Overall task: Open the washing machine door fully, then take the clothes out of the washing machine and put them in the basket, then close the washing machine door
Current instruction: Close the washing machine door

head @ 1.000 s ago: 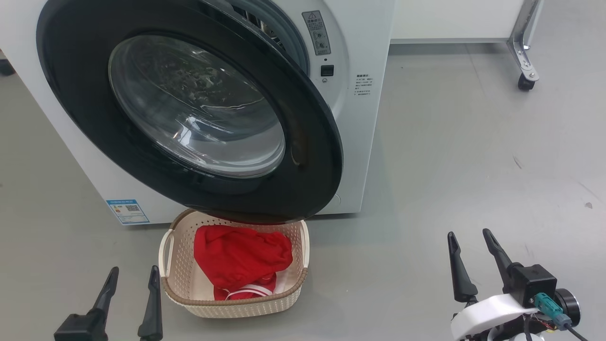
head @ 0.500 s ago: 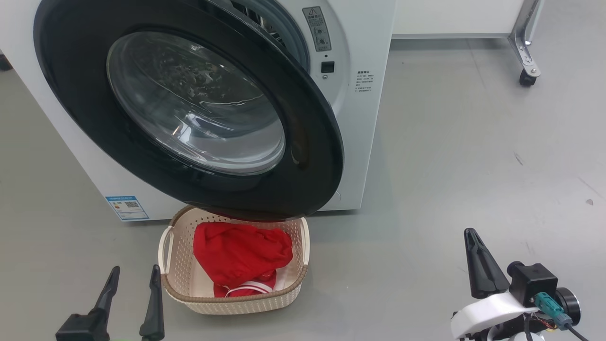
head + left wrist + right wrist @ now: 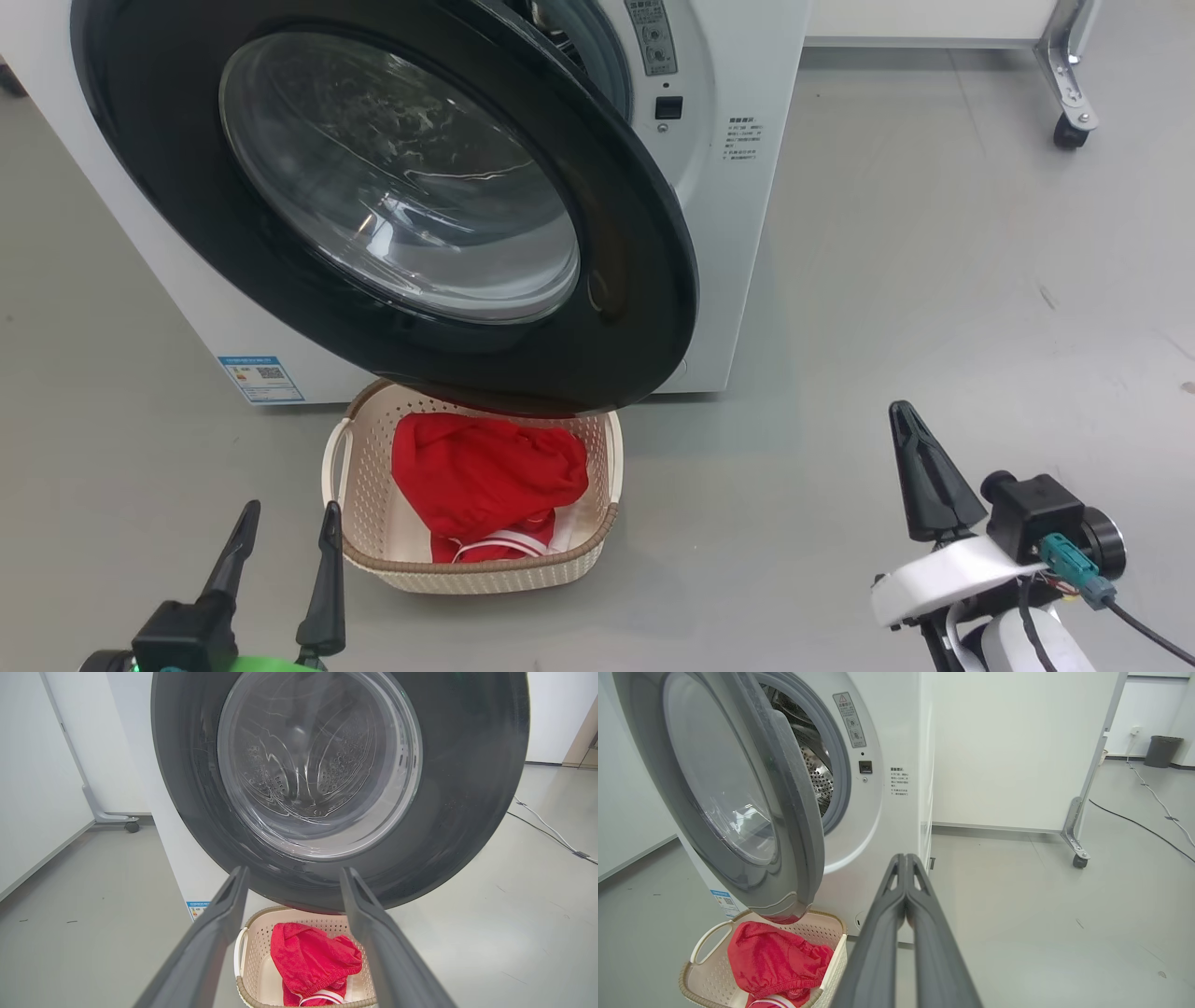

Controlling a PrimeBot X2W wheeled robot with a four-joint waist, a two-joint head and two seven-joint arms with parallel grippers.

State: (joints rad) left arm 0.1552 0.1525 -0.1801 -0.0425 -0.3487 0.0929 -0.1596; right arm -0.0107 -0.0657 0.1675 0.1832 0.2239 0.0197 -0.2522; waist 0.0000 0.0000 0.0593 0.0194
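While waiting on the last step, stands ahead of and above both grippers: washing machine (image 3: 747, 233), white front, drum mouth partly open to view past the door's edge. Hangs swung out from it, unlatched, over the far end of the basket: washing machine door (image 3: 392, 177), black rim and glass bowl facing the left gripper (image 3: 290, 511) from straight ahead and above, free edge ahead and to the left of the right gripper (image 3: 906, 415). Probably at this angle for want of a push home.

Sits on the floor just ahead and to the right of the left gripper, well to the left of the right one, tucked under the door's lower rim: basket (image 3: 485, 574). Set there, by the look of it, to catch a load straight from the drum. Lies bundled inside it, red with white trim at the near end: clothes (image 3: 485, 476). Points to unloading done, closing left to do.

Left gripper: fingers spread wide, nothing between them, touching nothing. Right gripper: fingers pressed together tip to tip, clenched on nothing, clear of door and floor; looks readied as a blunt pusher for the rim.
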